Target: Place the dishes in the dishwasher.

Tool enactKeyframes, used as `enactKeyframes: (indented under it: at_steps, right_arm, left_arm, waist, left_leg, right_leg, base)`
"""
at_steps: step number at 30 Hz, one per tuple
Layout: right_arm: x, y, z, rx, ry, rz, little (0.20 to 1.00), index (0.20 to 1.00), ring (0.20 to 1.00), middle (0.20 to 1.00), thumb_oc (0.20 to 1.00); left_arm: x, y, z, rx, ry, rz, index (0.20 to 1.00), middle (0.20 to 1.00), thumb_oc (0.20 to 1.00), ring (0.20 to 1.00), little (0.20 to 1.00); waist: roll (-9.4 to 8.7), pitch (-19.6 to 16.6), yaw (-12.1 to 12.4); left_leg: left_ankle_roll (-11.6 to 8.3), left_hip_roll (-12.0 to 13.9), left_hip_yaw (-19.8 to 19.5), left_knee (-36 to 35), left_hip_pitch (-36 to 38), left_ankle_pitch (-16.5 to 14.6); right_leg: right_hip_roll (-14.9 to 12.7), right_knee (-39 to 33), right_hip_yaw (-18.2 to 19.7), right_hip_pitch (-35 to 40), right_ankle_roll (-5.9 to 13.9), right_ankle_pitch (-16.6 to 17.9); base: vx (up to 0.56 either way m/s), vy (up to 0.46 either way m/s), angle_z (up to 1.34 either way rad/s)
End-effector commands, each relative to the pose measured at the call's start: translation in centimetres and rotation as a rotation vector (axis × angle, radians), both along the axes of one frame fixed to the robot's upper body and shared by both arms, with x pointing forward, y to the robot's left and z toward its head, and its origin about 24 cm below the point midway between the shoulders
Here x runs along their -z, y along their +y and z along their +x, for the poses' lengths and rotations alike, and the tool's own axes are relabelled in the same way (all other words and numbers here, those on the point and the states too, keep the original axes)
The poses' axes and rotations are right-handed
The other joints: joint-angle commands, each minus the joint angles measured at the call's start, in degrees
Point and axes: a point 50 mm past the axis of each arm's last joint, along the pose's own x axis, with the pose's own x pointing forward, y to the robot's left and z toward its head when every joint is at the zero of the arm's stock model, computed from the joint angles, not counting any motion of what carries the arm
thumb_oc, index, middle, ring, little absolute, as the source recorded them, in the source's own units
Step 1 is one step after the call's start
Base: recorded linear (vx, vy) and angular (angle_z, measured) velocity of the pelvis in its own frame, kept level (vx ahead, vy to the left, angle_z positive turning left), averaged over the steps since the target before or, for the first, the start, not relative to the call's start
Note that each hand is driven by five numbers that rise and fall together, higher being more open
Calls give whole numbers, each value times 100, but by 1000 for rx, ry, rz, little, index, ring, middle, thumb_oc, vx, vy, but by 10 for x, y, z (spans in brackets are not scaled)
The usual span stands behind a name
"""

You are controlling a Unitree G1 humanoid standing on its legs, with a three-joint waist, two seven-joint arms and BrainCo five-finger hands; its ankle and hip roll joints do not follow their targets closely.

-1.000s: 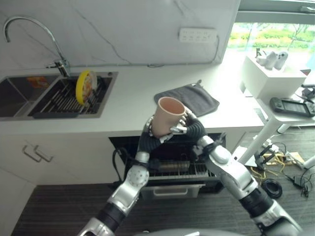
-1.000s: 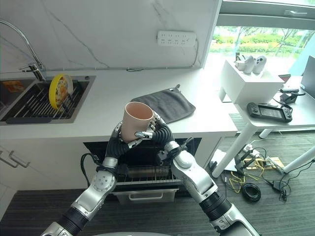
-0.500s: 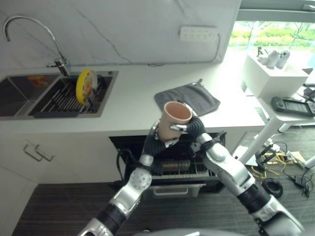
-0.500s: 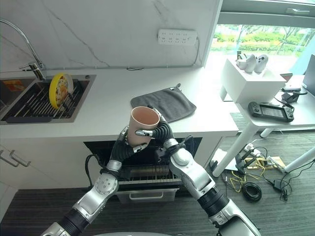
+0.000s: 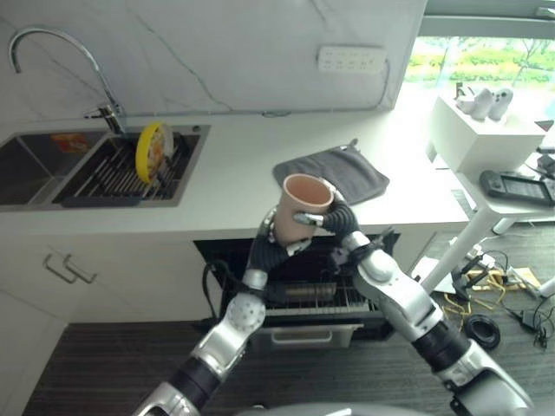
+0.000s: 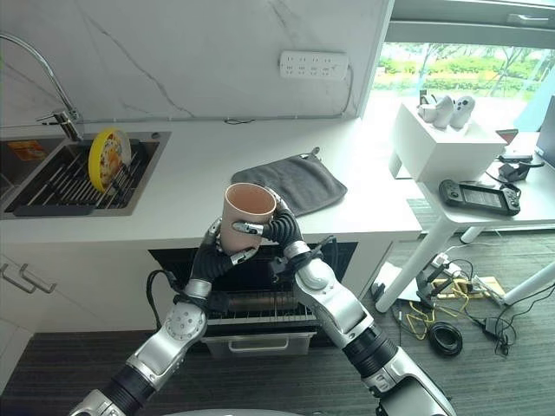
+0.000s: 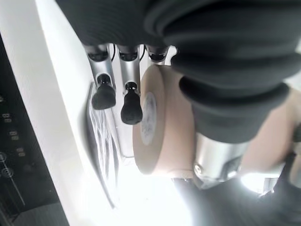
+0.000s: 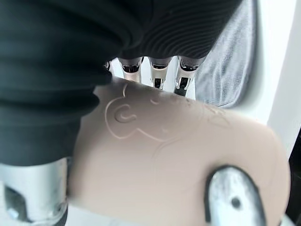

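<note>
A beige-pink cup (image 5: 301, 208) is held upright, mouth up, above the counter's front edge and over the open dishwasher (image 5: 303, 299). My left hand (image 5: 270, 245) cups its lower left side, fingers (image 7: 130, 101) lying along the base. My right hand (image 5: 336, 224) wraps it from the right, with the thumb (image 8: 235, 202) pressed on the cup's wall (image 8: 178, 155) and the fingers (image 8: 159, 70) behind it. A yellow plate (image 5: 152, 149) stands on edge in the sink's rack (image 5: 108, 178).
A grey mat (image 5: 334, 173) lies on the white counter (image 5: 234, 165) just behind the cup. The tap (image 5: 52, 52) curves over the sink on the left. A white side table (image 5: 490, 143) with a game controller (image 5: 512, 186) stands on the right.
The cup has drifted a little right, then back left, and sits more upright. My right hand has closed in round it, thumb now across its front. My left hand stays under it.
</note>
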Motion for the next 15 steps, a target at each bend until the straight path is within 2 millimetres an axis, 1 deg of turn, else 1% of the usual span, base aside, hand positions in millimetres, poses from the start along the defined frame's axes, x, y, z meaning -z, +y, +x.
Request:
enactKeyframes:
  at_steps: [1, 4, 11, 14, 15]
  right_arm:
    - [-43, 38, 5, -117, -181, 34, 200, 200, 200, 200, 200]
    - [-45, 36, 6, -104, -196, 28, 200, 200, 200, 200, 200]
    - [-50, 35, 7, -97, -232, 16, 200, 200, 200, 200, 200]
    - [-53, 35, 8, -93, -235, 32, 200, 200, 200, 200, 200]
    - [-54, 35, 9, -89, -237, 42, 200, 200, 200, 200, 200]
  left_arm:
    - [-55, -56, 2, 283, -285, 1, 200, 200, 200, 200, 200]
    - [-55, -57, 2, 290, -284, 8, 200, 200, 200, 200, 200]
    - [-47, -60, 4, 308, -235, 59, 200, 200, 200, 200, 200]
    - [-32, -62, 7, 349, -123, 137, 200, 200, 200, 200, 200]
    - [-26, -62, 7, 346, -85, 147, 520, 520, 520, 520, 520]
  waist:
    - [-47, 64, 145]
    - [-46, 66, 142]
    - [-37, 65, 122]
    - [-11, 63, 118]
    - [-1, 63, 112]
  left_leg:
    - [72, 87, -159, 30, 414, -664]
    - [75, 84, -154, 30, 417, -666]
    - [72, 86, -140, 30, 421, -663]
    - [68, 89, -138, 30, 418, -651]
    - [65, 91, -136, 30, 418, -648]
  right_leg:
    - [-4, 33, -119, 158, -81, -247]
    - [-5, 28, -114, 161, -83, -247]
    - [1, 30, -105, 152, -85, -249]
    - [3, 31, -107, 151, -83, -251]
    - [4, 31, -108, 153, -84, -254]
  base:
    - [0, 0, 0]
    - [0, 0, 0]
    - [0, 0, 0]
    - [0, 0, 0]
    - [0, 0, 0]
